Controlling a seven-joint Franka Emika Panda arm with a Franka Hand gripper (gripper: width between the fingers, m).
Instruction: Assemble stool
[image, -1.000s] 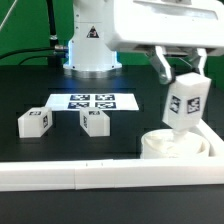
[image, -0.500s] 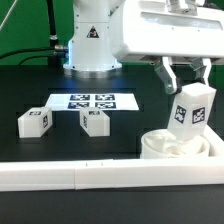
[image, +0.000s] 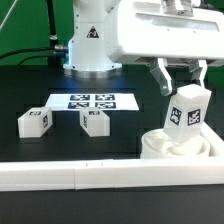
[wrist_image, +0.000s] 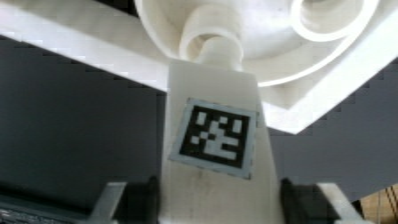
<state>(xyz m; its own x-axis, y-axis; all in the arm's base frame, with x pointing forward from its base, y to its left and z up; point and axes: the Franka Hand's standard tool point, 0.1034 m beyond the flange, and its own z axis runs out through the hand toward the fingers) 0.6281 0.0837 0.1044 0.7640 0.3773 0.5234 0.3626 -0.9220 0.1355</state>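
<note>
My gripper is shut on a white tagged stool leg and holds it tilted just above the round white seat at the exterior view's right. In the wrist view the leg runs from between my fingers toward a round socket on the seat, its end at or touching the socket. Two more tagged legs lie on the black table at the exterior view's left, one further left and one beside it.
The marker board lies flat behind the two loose legs. A long white border rail runs along the near table edge, against the seat. The robot base stands at the back.
The held leg came slightly down over the seat. The loose legs and seat have not moved.
</note>
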